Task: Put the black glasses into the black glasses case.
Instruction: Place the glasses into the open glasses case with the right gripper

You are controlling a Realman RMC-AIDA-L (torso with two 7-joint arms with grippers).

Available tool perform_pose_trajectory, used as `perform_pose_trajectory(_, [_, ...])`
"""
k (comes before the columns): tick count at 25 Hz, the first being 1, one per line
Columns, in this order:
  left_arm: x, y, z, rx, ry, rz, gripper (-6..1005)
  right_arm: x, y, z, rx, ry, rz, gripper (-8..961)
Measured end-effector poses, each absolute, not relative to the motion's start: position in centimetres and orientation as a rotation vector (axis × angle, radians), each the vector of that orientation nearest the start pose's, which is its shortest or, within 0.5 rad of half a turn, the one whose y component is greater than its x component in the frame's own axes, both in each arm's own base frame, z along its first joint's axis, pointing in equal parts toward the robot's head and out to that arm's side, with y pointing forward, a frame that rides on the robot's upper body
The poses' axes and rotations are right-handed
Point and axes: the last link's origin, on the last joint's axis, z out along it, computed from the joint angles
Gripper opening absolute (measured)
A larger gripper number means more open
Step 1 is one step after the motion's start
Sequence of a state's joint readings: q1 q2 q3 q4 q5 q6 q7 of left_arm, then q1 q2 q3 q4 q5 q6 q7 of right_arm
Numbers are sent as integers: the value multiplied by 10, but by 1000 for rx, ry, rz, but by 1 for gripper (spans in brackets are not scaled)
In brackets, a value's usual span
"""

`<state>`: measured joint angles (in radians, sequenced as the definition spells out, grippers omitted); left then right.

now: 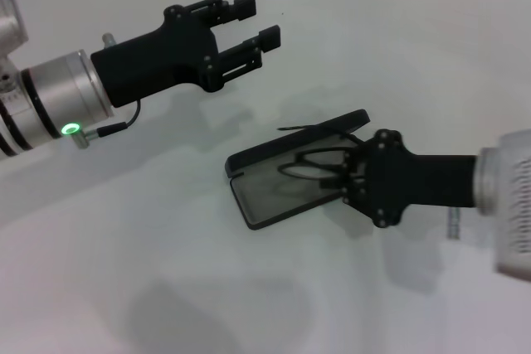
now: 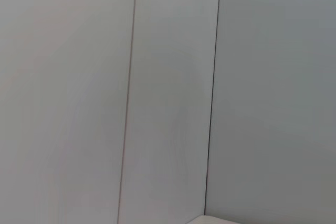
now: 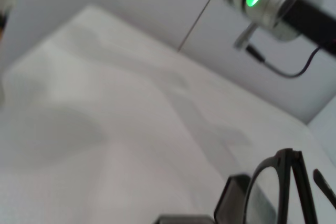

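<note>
The case [image 1: 274, 184] lies open at table centre, lid toward 12 o'clock. The glasses [image 1: 311, 162] hang over its tray, pinched by the right gripper [image 1: 344, 173], which reaches in from 3 o'clock. The left gripper [image 1: 245, 26] hovers at 11 o'clock, fingers spread and empty. The glasses look light, thin and easily bent, with smooth lenses; I judge the frame front or bridge the safest hold, not the slim temple arms, one of which pokes past the lid.

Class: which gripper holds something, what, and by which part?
The right gripper holds the black glasses near the frame's bridge, over the open black glasses case; the left gripper holds nothing.
</note>
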<state>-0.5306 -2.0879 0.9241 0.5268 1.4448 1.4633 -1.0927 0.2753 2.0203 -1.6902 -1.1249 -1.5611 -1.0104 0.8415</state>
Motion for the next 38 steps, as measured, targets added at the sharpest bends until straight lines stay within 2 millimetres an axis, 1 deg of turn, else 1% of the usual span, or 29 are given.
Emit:
perform_pose_trajectory(5, [-223,347,-9,-2472,-354,-1074,577,189,308,-81,-2606,-736,172,109])
perform_pose_trajectory(11, [-224,347,-9,-2472,-357,-1070,577,186,305,-91,-2555,-811,81,111])
perform_pose_trajectory(17, [-223,348,-10,-2476,-354,-1064,577,184,307,-101,-2472,-860,-20,114])
perform_pose_trajectory(27, [-222,351,-11,-2474,-355,-1049,577,183,303,-109,-2464,-888,-42,118])
perform_pose_trajectory(38, [-222,352,-11,-2476,-358,-1047,578,186,299,-110,-2482,-911,-54,206])
